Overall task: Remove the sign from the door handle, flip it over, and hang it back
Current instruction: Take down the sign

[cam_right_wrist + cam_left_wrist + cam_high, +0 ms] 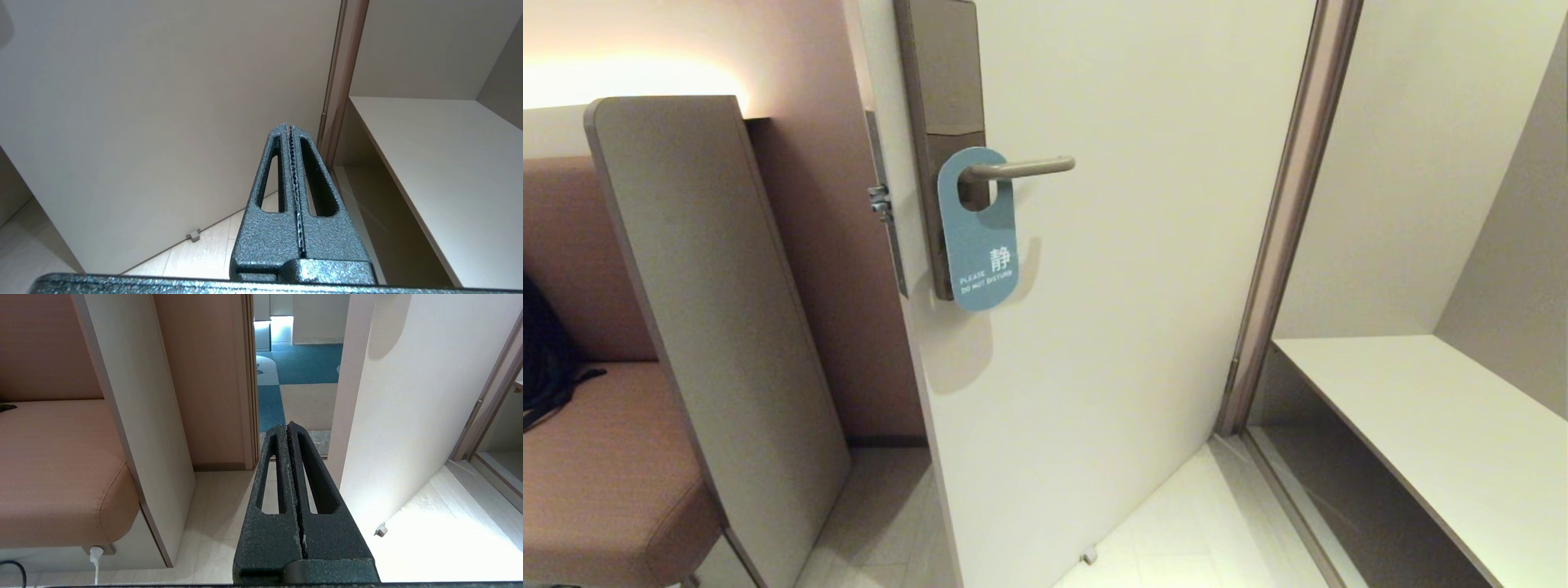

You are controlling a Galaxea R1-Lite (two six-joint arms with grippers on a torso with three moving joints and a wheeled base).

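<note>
My left gripper (289, 426) hangs low beside the bench (613, 490), fingers pressed together on nothing. Further right, the sign (977, 245) hangs blue face out on the door handle (1021, 168), its hole looped round the lever close to the lock plate (939, 98). My right gripper (289, 127) is likewise clamped empty, low before the door (1160, 245). Nothing is started, I judge: next I must raise an arm, part its fingers and pinch the sign's lower edge.
</note>
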